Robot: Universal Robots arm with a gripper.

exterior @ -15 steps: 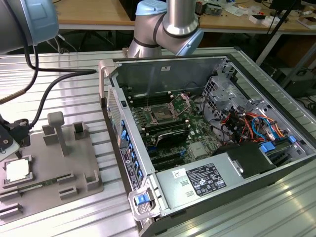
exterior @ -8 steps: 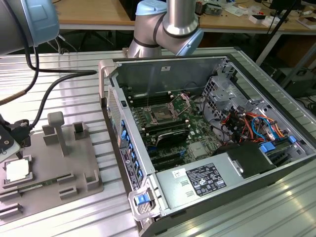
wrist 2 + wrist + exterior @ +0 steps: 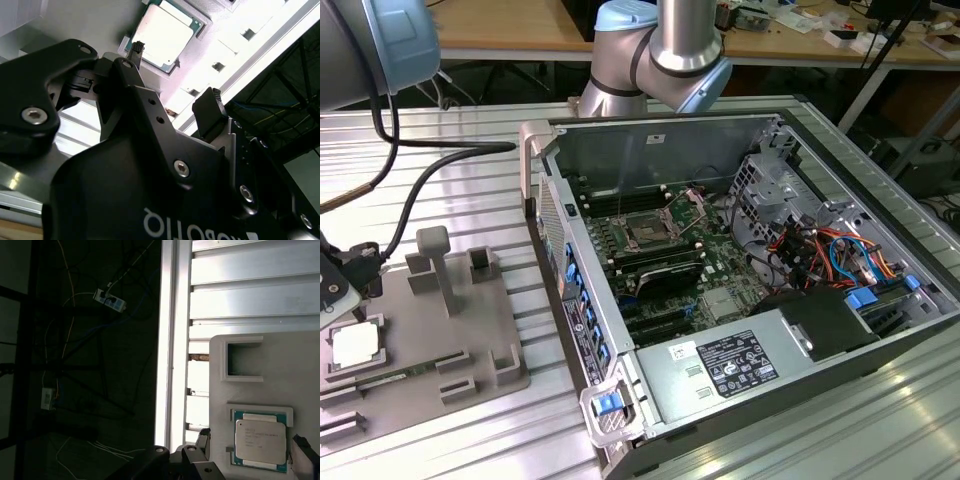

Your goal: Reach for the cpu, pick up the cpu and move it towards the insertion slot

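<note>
The cpu (image 3: 355,345) lies flat in a square recess at the exterior view's left, silvery-white top up. In both wrist views the cpu (image 3: 165,35) (image 3: 261,441) shows its tan-green rim. My gripper (image 3: 348,288) hovers just above it at the frame's left edge. In the first wrist view the gripper (image 3: 253,445) is open, with one black fingertip (image 3: 202,436) on each side of the chip and apart from it. The gripper (image 3: 172,82) holds nothing. The insertion slot (image 3: 648,232) sits on the green board inside the open computer case, its silver frame and lever raised.
A grey tray (image 3: 470,330) with upright posts and several recesses carries the chip. The open case (image 3: 770,300) with drive cage and coloured wires fills the exterior view's right. A black cable (image 3: 420,190) hangs off the arm. The table's edge (image 3: 167,340) runs close beside the tray.
</note>
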